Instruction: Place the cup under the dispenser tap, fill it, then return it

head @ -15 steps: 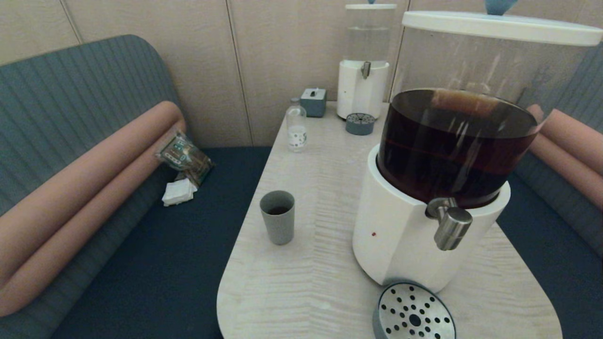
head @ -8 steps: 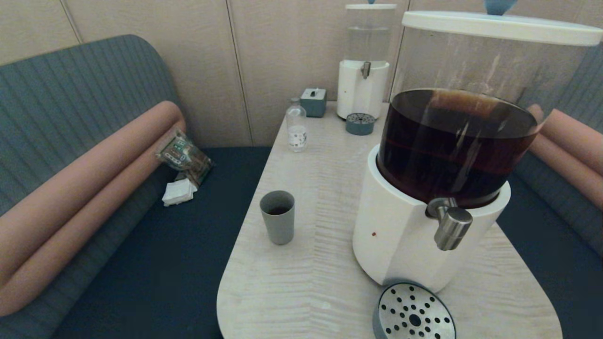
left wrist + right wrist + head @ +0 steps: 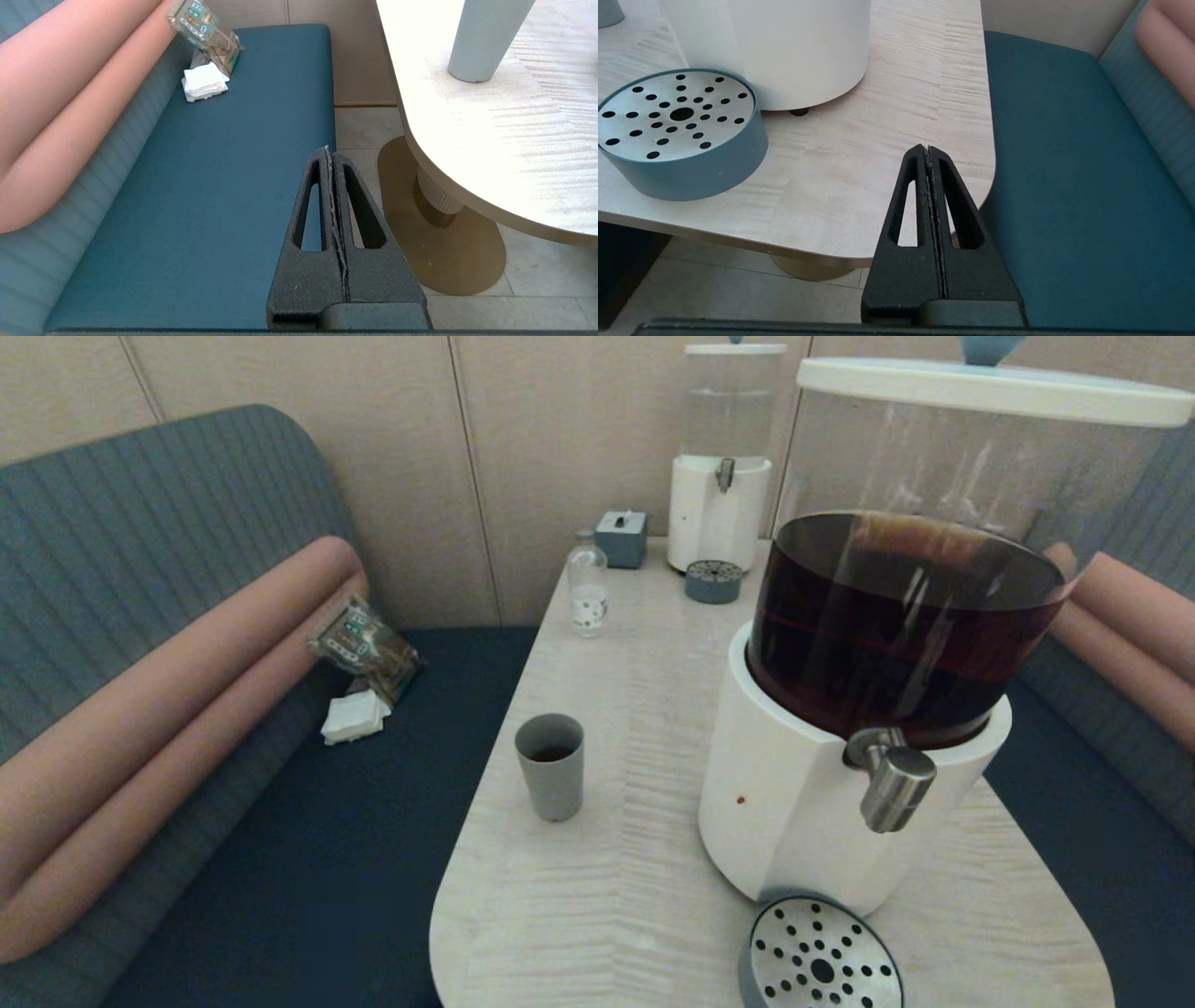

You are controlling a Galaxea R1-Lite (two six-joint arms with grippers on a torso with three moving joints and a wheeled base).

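The grey cup (image 3: pixel 551 766) stands upright on the pale wooden table (image 3: pixel 616 887), left of the big dispenser, with a little dark liquid in its bottom. In the left wrist view the cup (image 3: pixel 483 39) shows on the table's edge. The steel dispenser tap (image 3: pixel 892 784) juts from the white base (image 3: pixel 775 803) under the dark brown tank, above the perforated drip tray (image 3: pixel 820 959). Neither arm shows in the head view. My left gripper (image 3: pixel 330 151) hangs shut and empty below table level, over the blue bench. My right gripper (image 3: pixel 926 150) is shut and empty near the table's near right corner.
A smaller clear-tank dispenser (image 3: pixel 724 457) with its own drip tray (image 3: pixel 713 581), a clear glass bottle (image 3: pixel 587 584) and a small grey box (image 3: pixel 622 538) stand at the table's far end. A packet (image 3: pixel 364 647) and napkins (image 3: pixel 355 717) lie on the left bench. Benches flank the table.
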